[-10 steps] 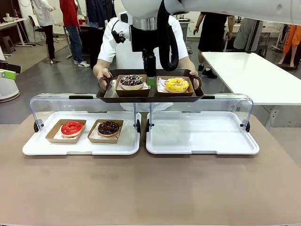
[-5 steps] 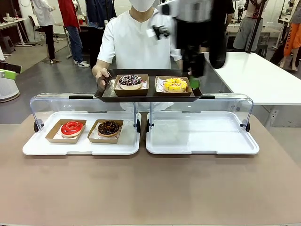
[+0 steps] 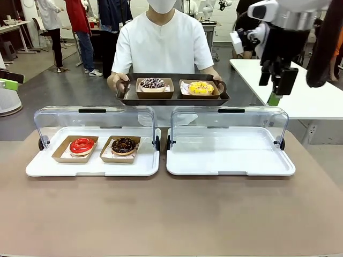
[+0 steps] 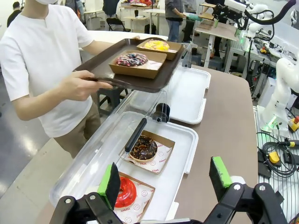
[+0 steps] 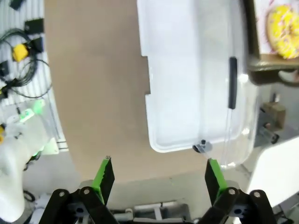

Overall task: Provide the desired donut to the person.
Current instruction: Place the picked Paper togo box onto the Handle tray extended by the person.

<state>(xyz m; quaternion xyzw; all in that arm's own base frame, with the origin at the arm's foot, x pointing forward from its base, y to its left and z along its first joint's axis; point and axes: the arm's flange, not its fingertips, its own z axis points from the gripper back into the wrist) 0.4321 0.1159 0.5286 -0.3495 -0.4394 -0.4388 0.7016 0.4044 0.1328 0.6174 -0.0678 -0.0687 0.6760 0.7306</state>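
right wrist view, right gripper (image 5: 159,179) spread wide, empty, left gripper (image 4: 166,179) likewise

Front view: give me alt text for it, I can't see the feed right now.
A person across the table holds a dark tray with two boxed donuts, a sprinkled one and a yellow one. Below, the left case holds a red donut and a chocolate donut; the right case is bare. The right gripper hangs open at upper right.

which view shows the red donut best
The front view: the red donut lies whole in its box on the left white tray. The left wrist view has it partly behind that gripper's finger.
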